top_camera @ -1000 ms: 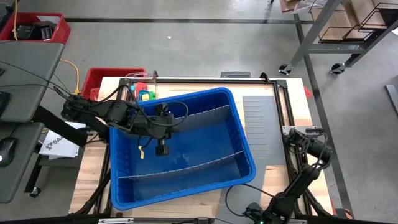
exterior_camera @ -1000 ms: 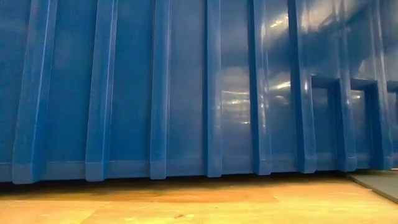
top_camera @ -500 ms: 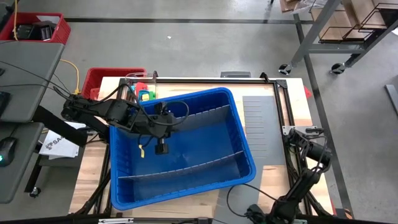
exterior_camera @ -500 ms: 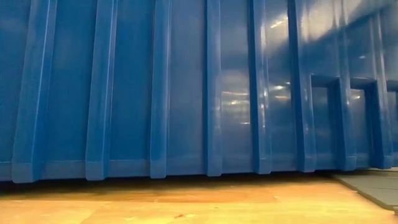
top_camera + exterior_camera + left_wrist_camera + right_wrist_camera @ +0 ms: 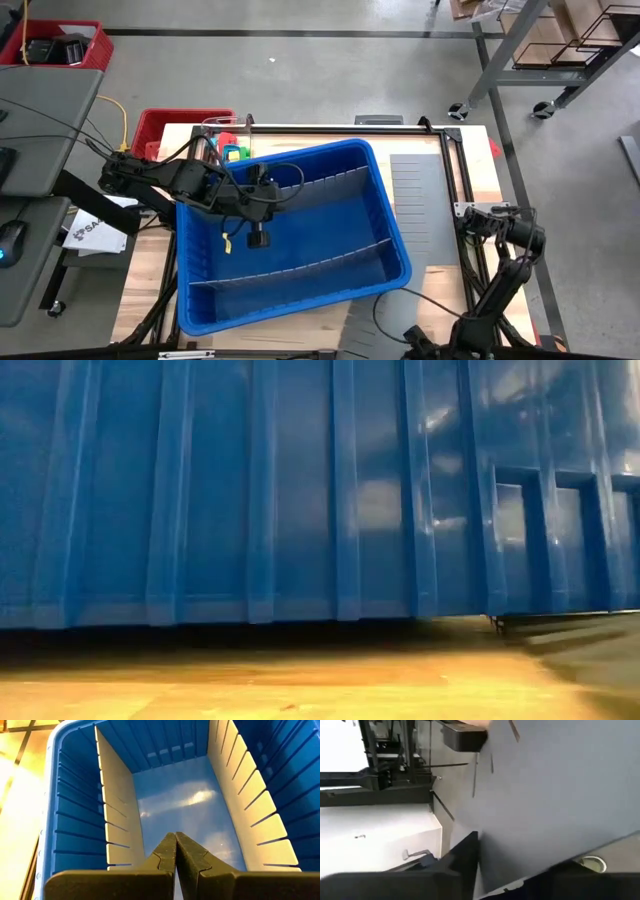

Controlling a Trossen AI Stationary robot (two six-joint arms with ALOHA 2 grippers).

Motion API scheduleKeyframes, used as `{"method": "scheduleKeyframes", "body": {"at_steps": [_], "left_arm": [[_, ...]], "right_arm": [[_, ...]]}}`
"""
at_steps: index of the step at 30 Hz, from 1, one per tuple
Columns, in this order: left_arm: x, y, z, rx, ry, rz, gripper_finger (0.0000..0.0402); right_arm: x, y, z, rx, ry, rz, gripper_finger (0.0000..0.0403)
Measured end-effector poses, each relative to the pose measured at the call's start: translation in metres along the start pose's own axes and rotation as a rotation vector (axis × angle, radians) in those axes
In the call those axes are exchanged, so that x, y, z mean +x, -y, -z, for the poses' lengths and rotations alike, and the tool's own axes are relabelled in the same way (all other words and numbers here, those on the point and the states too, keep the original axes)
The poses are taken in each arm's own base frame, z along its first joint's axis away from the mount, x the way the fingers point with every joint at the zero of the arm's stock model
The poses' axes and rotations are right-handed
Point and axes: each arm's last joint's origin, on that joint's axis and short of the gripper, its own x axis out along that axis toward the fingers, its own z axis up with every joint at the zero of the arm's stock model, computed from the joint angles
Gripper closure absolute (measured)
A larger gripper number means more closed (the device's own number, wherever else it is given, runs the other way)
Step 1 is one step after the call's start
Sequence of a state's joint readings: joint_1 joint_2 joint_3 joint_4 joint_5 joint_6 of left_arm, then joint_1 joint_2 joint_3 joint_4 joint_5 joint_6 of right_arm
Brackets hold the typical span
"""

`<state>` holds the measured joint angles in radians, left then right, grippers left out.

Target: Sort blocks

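Now grey panel (image 5: 365, 318) dragged under bin (image 5: 385, 215) corner — right pincer still closing; left pincer (image 5: 257, 240) clenched.

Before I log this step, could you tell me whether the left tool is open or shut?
Shut. In the left wrist view the left tool has its two dark fingers pressed together, empty, over the blue bin's middle compartment.

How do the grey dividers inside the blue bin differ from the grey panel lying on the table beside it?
The dividers stand on edge inside the blue bin; the panel lies flat on the table, outside it. From above, the dividers show only thin edges, the panel its broad face. All are grey with cut slots.
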<state>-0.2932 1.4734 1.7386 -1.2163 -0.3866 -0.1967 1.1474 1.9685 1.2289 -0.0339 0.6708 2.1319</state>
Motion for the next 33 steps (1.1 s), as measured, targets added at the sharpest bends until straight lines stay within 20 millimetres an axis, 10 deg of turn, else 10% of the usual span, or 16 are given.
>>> {"method": "scheduleKeyframes", "body": {"at_steps": [4, 10, 20, 33], "left_arm": [[0.000, 0.000, 0.000, 0.000, 0.000, -0.006, 0.0402], [0.000, 0.000, 0.000, -0.014, 0.001, -0.008, 0.0402], [0.000, 0.002, 0.003, -0.015, -0.040, 0.079, 0.0402], [-0.001, -0.007, 0.003, -0.004, -0.034, -0.067, 0.0397]], "right_arm": [[-0.002, -0.003, -0.001, 0.014, -0.004, -0.003, 0.0380], [-0.011, -0.009, 0.003, 0.043, -0.112, 0.022, 0.0398], [-0.103, -0.037, 0.010, -0.119, -0.662, 0.239, 0.0402], [-0.218, -0.064, -0.081, -0.193, -0.436, 0.587, 0.0402]]}}
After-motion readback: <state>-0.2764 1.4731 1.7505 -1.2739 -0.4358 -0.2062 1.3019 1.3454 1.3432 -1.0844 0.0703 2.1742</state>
